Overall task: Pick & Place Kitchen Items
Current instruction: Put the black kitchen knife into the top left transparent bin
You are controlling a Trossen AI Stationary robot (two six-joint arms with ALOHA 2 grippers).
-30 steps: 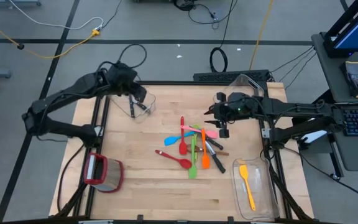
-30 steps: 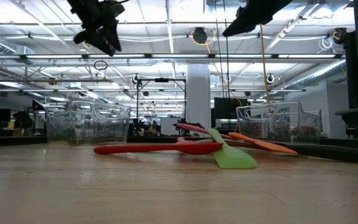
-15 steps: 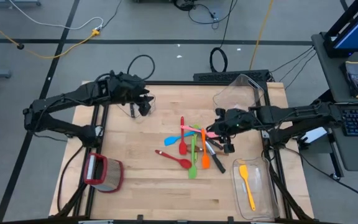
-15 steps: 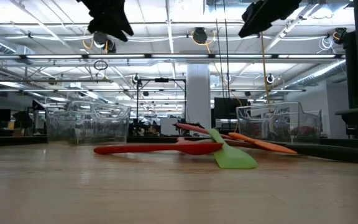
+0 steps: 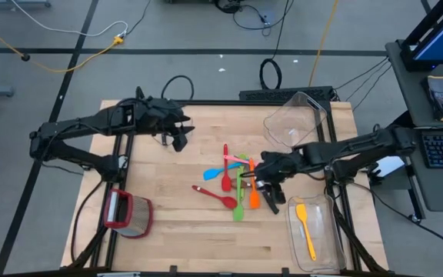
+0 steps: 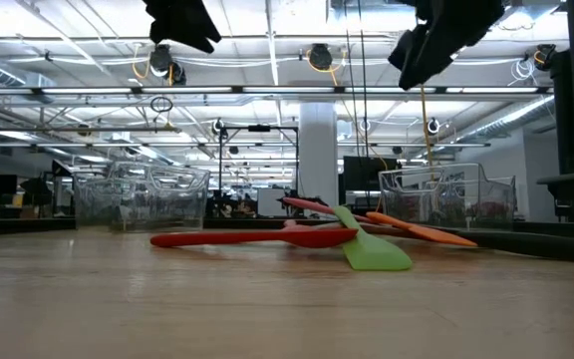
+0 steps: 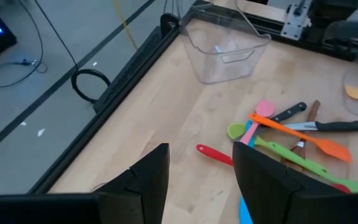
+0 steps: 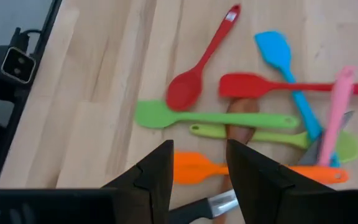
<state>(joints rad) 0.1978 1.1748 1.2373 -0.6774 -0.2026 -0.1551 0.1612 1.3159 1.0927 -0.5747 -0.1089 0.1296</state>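
Right claw [image 5: 266, 182] hangs part-open and empty over the utensil pile [image 5: 241, 181], orange spatula [image 8: 253, 171] straight below its fingers, reach step in hand, next likely a drop and pinch on one handle; left claw [image 5: 179, 140] waits part-open, pile well off.

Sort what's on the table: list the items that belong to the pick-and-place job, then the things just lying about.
Job items:
- utensil pile: red spoon, green spatula, orange spatula, blue spatula, pink spatula, black-handled knife
- yellow spatula, already in a bin

Lying about:
- clear bins
- red-rimmed container
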